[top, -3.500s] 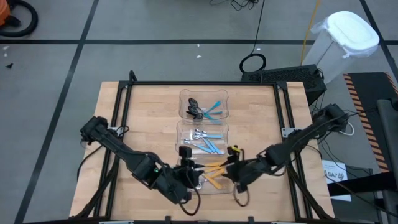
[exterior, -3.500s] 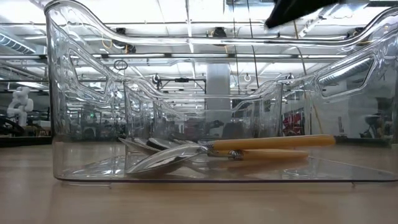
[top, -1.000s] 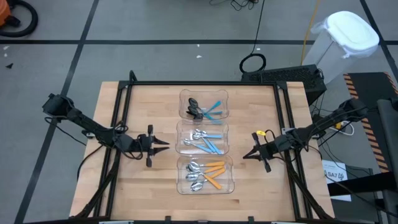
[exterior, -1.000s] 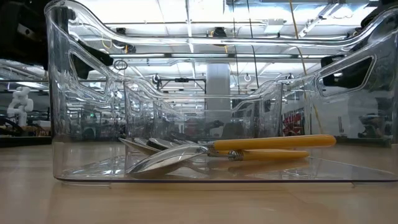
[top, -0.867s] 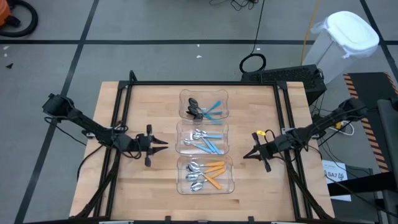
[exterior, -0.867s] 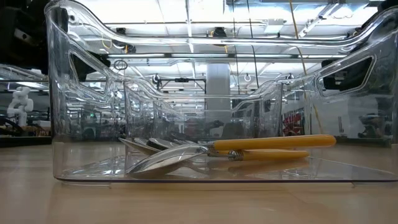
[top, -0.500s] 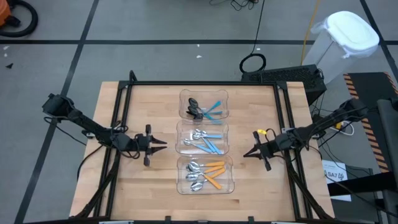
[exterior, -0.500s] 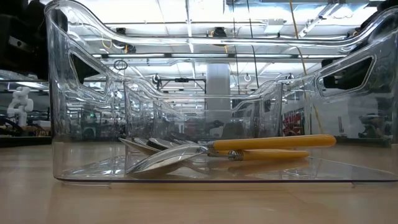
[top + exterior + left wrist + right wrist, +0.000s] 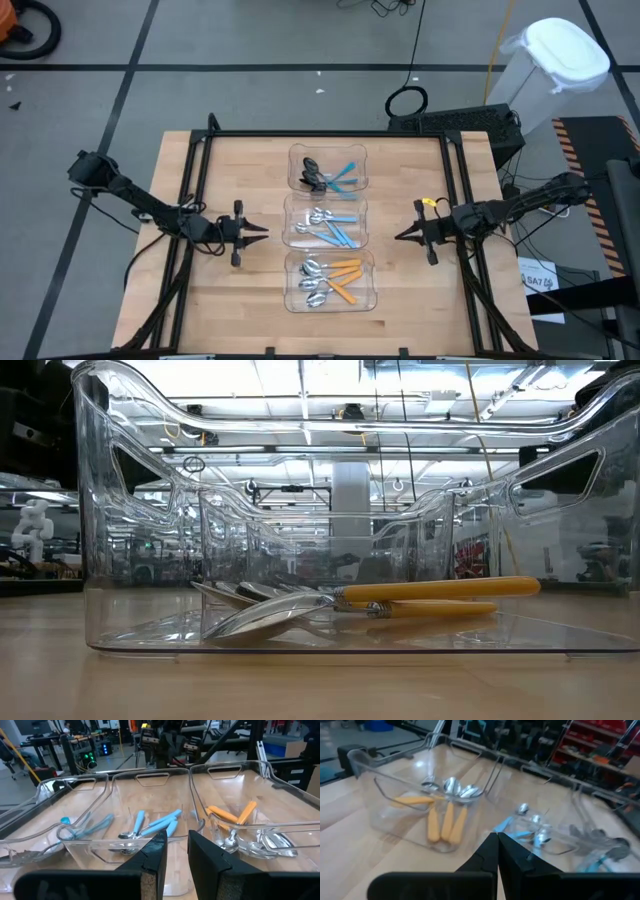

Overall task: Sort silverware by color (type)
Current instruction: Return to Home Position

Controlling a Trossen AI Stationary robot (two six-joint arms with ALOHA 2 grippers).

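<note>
Apparently all sorted into clear plastic bins [image 9: 288,290]: orange-handled spoons [image 9: 340,272] near, blue-handled silver spoons [image 9: 335,227] middle, dark-bowled blue spoons [image 9: 330,177] far. Empty: left gripper [image 9: 262,232] slightly apart, right gripper [image 9: 398,237] together.

Glossy plastic bins [image 9: 100,510]; shiny metal spoons [image 9: 270,618]; wood table [image 9: 230,170].

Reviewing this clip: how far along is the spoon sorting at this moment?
Looks done: every spoon in view lies in the three clear bins, grouped by type: dark-bowled blue-handled spoons in the high view's top bin, silver blue-handled spoons in the middle, orange-handled spoons in the bottom one. In hand: nothing; the left gripper and right gripper hang empty either side of the bins. Left: apparently only parking the arms.
</note>
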